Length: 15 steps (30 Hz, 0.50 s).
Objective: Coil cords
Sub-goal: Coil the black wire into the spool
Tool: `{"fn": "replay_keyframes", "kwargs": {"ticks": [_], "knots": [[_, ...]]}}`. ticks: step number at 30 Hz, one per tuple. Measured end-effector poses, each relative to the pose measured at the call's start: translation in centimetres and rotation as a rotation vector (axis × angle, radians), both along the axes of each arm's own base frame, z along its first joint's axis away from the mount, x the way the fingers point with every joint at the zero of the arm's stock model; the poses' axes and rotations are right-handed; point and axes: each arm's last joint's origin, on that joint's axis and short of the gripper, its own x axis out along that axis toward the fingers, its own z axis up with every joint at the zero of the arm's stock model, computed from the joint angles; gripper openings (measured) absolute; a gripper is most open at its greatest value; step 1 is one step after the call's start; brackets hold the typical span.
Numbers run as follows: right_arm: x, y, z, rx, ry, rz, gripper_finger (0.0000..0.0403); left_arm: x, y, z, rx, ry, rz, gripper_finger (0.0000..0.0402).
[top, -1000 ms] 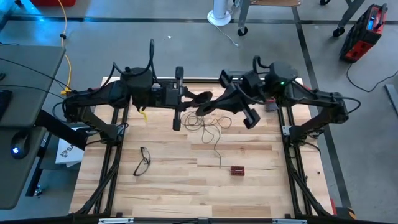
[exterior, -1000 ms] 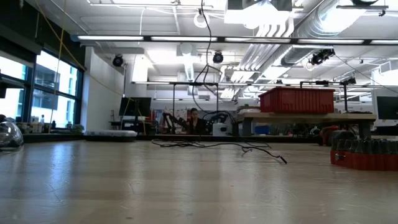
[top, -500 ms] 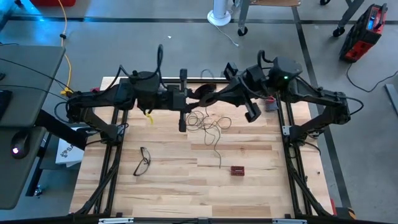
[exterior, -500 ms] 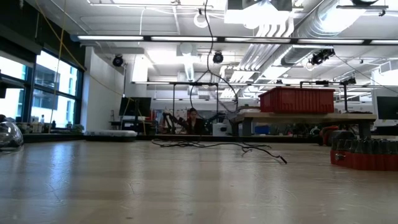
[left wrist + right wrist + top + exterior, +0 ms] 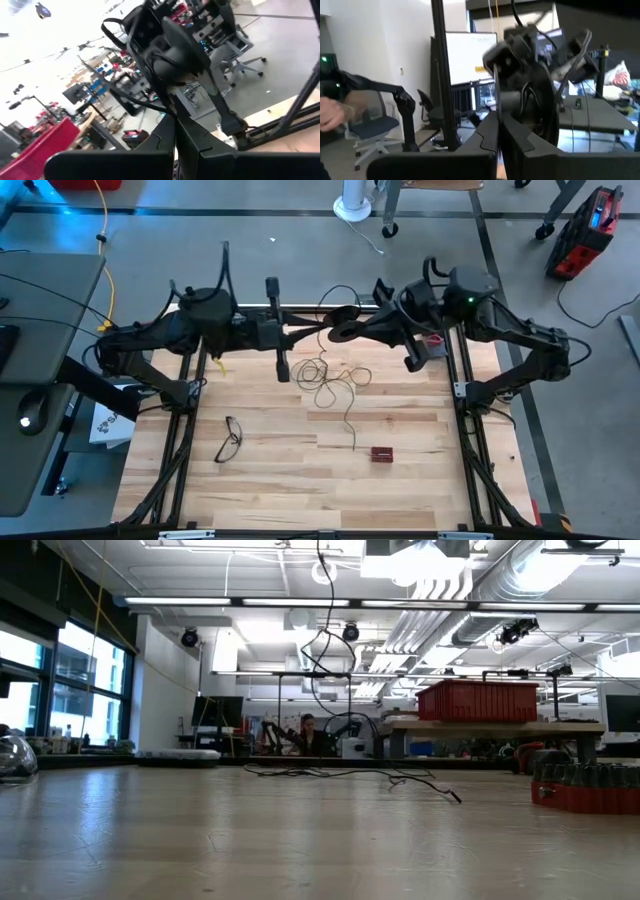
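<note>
The cord is a thin dark wire; its slack part lies in a loose tangle point(image 5: 335, 375) on the wooden table point(image 5: 270, 480), with the free end point(image 5: 353, 446) toward the near edge. Another stretch rises in a loop point(image 5: 335, 295) and, in the low view, hangs from above point(image 5: 322, 650). The small round black reel point(image 5: 345, 332) is held high over the far half of the table, between my two grippers. My left gripper point(image 5: 312, 330) is shut on the wire, left of the reel. My right gripper point(image 5: 360, 330) is shut on the reel, from its right. My left gripper pinches the thin wire point(image 5: 150, 105) between its two shut fingers, which point level toward the table's right side. The wire runs off slack from the fingertips. My left gripper itself hides the exact spot. My right gripper holds the reel point(image 5: 537, 100) at its shut fingertips, pointing roughly level toward the table's left side. The reel is lifted clear of the table and stands on edge. Which part of the reel is pinched is hidden by the fingers.
Black-framed eyeglasses point(image 5: 230, 438) lie on the near left of the table and a small dark red block point(image 5: 381, 453) lies near the wire's free end. A yellow cable point(image 5: 105, 260) hangs beyond the left edge. The table's near half has free room.
My right gripper has carried the reel toward the far edge and a little to the right. My left gripper has rolled, and over the last half second drawn back toward the left. A loop of wire now stands up beyond the reel; the tangle on the table stays.
</note>
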Motion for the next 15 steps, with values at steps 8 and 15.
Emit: {"fn": "replay_keyframes", "kwargs": {"ticks": [8, 15], "knots": [[-0.2, -0.5, -0.2, -0.012, 0.022, -0.048, 0.0, -1.5, -0.8, 1.1, -0.023, -0.05, 0.025, 0.0], [-0.3, -1.0, 0.2, -0.015, -0.024, -0.093, 0.0, -1.4, -1.4, 0.3, -0.089, 0.005, 0.001, 0.0]]}}
